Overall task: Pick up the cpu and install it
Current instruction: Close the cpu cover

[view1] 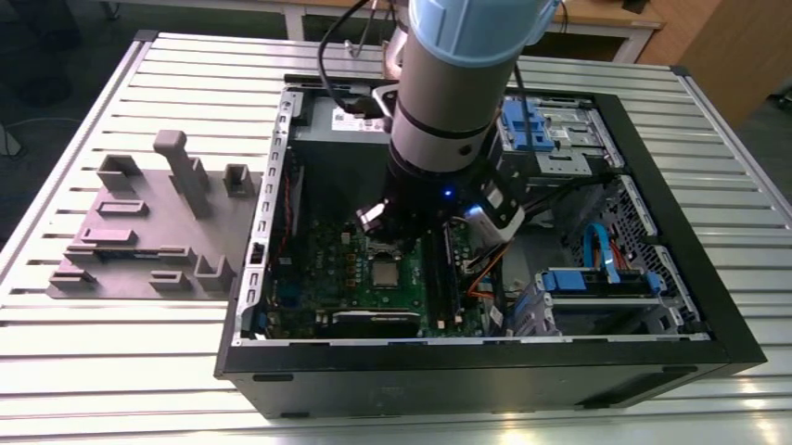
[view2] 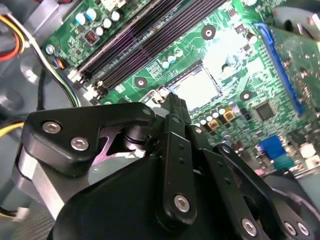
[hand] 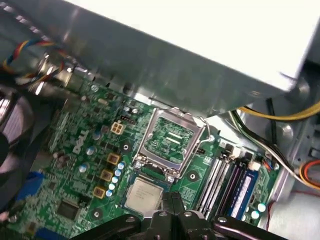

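Looking down, we see our pincer [hand: 173, 197] clenched on nothing, just beside the cpu [hand: 143, 195]; we think it is light, thin, easy to break; best held by its edges.

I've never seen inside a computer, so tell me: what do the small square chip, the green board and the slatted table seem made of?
The cpu: apparently metal on top, silver-grey with a dull sheen. The green board: probably a lacquered laminate, glossy, studded with soldered parts. The table: likely aluminium, pale ribbed slats catching the light.
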You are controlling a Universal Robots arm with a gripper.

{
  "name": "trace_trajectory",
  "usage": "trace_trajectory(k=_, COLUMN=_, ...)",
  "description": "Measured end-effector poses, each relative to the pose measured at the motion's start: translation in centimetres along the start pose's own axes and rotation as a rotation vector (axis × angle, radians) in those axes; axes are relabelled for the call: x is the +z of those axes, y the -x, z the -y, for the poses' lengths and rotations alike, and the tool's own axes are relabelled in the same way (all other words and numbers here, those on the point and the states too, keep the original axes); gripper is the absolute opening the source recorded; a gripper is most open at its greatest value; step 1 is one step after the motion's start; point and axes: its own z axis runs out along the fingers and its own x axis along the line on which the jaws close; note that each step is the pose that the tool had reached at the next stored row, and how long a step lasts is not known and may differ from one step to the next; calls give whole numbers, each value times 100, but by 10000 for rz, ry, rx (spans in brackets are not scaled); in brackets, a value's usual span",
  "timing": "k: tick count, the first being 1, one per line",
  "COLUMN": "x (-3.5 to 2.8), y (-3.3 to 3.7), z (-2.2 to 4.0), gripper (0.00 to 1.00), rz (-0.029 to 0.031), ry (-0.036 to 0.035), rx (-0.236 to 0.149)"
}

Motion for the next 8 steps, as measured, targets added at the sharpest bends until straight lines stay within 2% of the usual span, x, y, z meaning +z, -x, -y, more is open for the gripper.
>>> trace_trajectory(k=3, x=10, y=0, z=1, gripper=10, rz=-8, ry=-3, rx=-493)
trace_trajectory(k=4, x=12, y=1, z=2, gripper=10, rz=20, ry=65, rx=-593)
trace_trajectory(k=5, x=13, y=1, z=1, gripper=10, rz=75, ry=192, rx=-657)
trace_trajectory(k=8, x=14, y=1, z=1, gripper=10, rz=279, ry=654, rx=-812)
